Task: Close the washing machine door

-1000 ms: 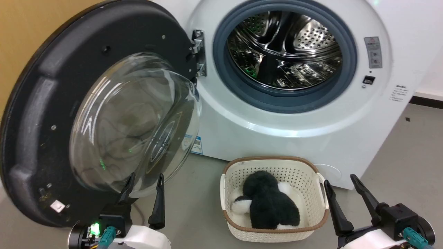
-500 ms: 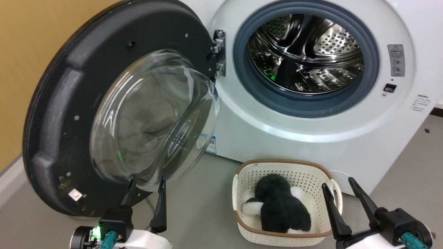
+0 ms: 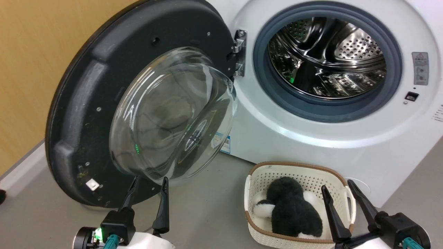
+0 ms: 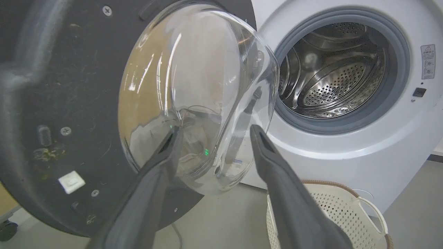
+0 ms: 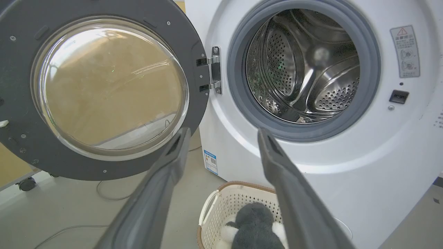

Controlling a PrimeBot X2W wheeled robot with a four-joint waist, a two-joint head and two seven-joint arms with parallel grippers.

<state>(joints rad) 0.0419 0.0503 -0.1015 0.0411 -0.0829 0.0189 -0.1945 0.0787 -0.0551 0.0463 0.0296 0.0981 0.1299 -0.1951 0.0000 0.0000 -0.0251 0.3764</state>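
The washing machine (image 3: 311,138) stands on a grey floor (image 3: 207,207), with an ochre wall (image 3: 34,69) to its left. The washing machine door (image 3: 90,103) hangs wide open on the machine's left side. The left gripper (image 3: 150,178) and right gripper (image 3: 336,184) have fingers parted and hold nothing.

Left end effector (image 3: 150,179) and right end effector (image 3: 336,184) parted, level

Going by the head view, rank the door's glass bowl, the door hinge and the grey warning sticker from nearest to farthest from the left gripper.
From the left gripper:
1. The glass bowl, just above its fingertips.
2. The hinge, higher up and to the right.
3. The warning sticker, far right, on the washing machine front.
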